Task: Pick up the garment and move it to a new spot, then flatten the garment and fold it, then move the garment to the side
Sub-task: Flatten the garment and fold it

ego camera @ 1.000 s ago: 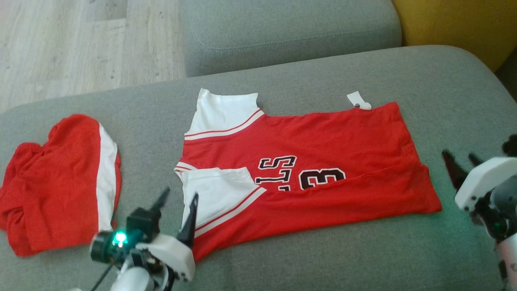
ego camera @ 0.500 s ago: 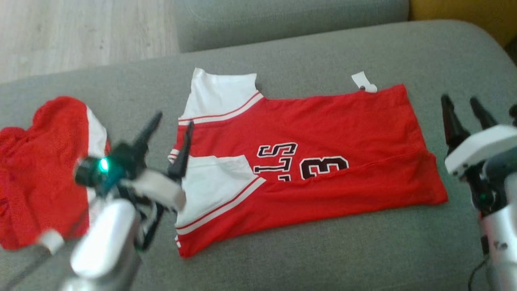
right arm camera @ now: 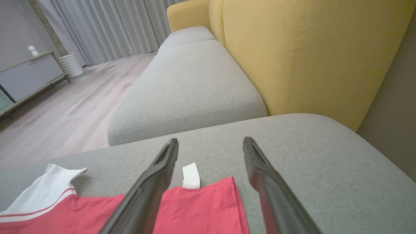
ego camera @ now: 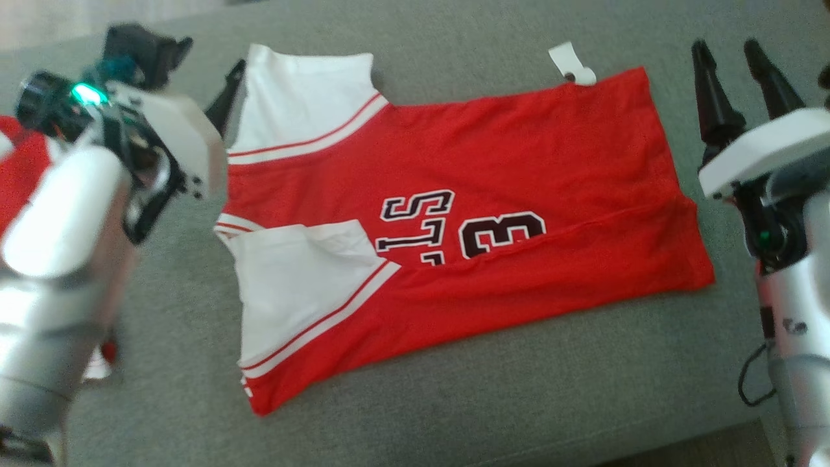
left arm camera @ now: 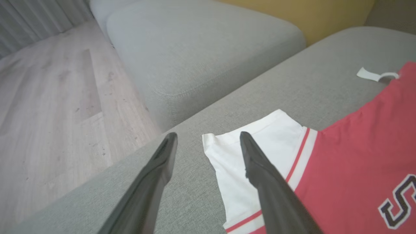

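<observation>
Jersey (ego camera: 454,214) flat on cushion (ego camera: 519,389) — left gripper (left arm camera: 208,134) by sleeve (left arm camera: 279,133), right gripper (right arm camera: 211,140) near tag (right arm camera: 190,175) — both spread, empty.

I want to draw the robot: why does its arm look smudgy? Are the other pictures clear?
Head view: the left forearm is smeared, the jersey slightly soft. Left wrist view: sharp, no glare. Right wrist view: sharp, evenly lit sofa.

Two red garments, the jersey (ego camera: 493,194) and a second garment (ego camera: 11,175) past its collar end; one white tag (ego camera: 570,65) at the jersey's hem; two grippers, left gripper (left arm camera: 208,135) and right gripper (ego camera: 725,45), flanking the jersey with two dark fingers (left arm camera: 269,188) each; three grey seat cushions (right arm camera: 308,156), one beneath the jersey, two beyond it
</observation>
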